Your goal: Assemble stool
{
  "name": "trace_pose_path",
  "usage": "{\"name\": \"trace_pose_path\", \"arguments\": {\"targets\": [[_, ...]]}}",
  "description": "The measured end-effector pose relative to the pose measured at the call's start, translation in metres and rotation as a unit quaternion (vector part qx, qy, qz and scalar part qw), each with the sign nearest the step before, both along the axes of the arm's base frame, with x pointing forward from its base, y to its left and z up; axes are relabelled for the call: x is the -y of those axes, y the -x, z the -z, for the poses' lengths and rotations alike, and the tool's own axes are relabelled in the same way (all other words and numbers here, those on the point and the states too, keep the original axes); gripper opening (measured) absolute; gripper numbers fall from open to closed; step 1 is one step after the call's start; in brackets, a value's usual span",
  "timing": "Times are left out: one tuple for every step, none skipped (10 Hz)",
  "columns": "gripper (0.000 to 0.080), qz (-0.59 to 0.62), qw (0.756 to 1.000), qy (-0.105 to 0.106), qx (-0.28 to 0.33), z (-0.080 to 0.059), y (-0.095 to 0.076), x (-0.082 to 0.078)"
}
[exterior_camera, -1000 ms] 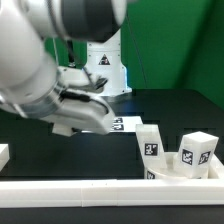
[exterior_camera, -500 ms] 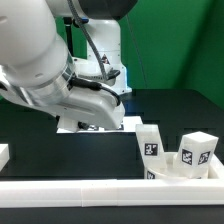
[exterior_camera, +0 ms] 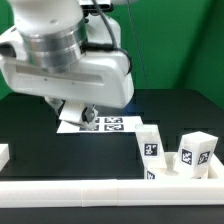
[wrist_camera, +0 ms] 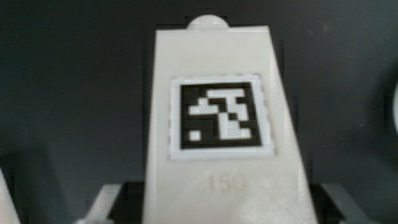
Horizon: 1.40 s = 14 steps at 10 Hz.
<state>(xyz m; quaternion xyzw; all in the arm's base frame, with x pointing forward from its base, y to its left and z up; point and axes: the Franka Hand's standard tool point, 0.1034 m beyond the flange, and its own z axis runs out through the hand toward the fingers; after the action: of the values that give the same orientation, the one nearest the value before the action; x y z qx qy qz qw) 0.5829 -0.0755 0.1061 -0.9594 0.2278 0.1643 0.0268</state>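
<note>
The gripper [wrist_camera: 217, 196] was clamped on a white leg [wrist_camera: 214, 95]. Its jaws pressed against the leg's two sides at the near end. The leg's tag faced the wrist camera, and a small peg [wrist_camera: 210, 20] stuck out of its far end.

In the exterior view the gripper hung well apart from the seat [exterior_camera: 170, 173], toward that view's left of it and farther back, over the marker board [exterior_camera: 112, 125]. A second leg [exterior_camera: 150, 142] stood upright at the seat's left edge, and a third leg [exterior_camera: 197, 150] stood toward its right edge.

Open black table [exterior_camera: 185, 108] stretched behind the seat and on its left side up to the marker board. A long white rail [exterior_camera: 90, 188] ran just in front of the seat and closed off that side. Whether the rail touched the seat could not be told.
</note>
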Motion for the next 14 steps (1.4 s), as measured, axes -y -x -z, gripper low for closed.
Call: {"name": "trace_pose_path", "arguments": {"targets": [[0.0340, -0.004, 0.999, 0.008, 0.046, -0.013, -0.001, -0.010], [0.0340, -0.006, 0.997, 0.017, 0.079, -0.022, 0.005, -0.021], [0.0340, -0.003, 0.994, 0.028, 0.107, -0.028, 0.006, -0.031], [0.0340, -0.005, 0.991, 0.035, 0.133, -0.032, 0.004, -0.041], [0.0340, -0.007, 0.984, 0.048, 0.172, -0.030, -0.001, -0.041], [0.0340, -0.009, 0.977, 0.058, 0.203, -0.028, -0.002, -0.043], [0.0340, -0.013, 0.973, 0.065, 0.222, -0.026, -0.004, -0.046], [0.0340, -0.015, 0.961, 0.079, 0.263, -0.027, -0.010, -0.047], [0.0340, 0.003, 0.954, 0.085, 0.287, -0.025, -0.009, -0.062], [0.0340, 0.005, 0.950, 0.085, 0.301, -0.024, -0.006, -0.083], [0.0340, 0.003, 0.953, 0.080, 0.293, -0.023, -0.002, -0.090], [0.0340, 0.006, 0.953, 0.078, 0.293, -0.023, -0.002, -0.094], [0.0340, 0.011, 0.954, 0.076, 0.290, -0.020, 0.000, -0.105], [0.0340, 0.012, 0.955, 0.075, 0.287, -0.015, 0.003, -0.116]]}}
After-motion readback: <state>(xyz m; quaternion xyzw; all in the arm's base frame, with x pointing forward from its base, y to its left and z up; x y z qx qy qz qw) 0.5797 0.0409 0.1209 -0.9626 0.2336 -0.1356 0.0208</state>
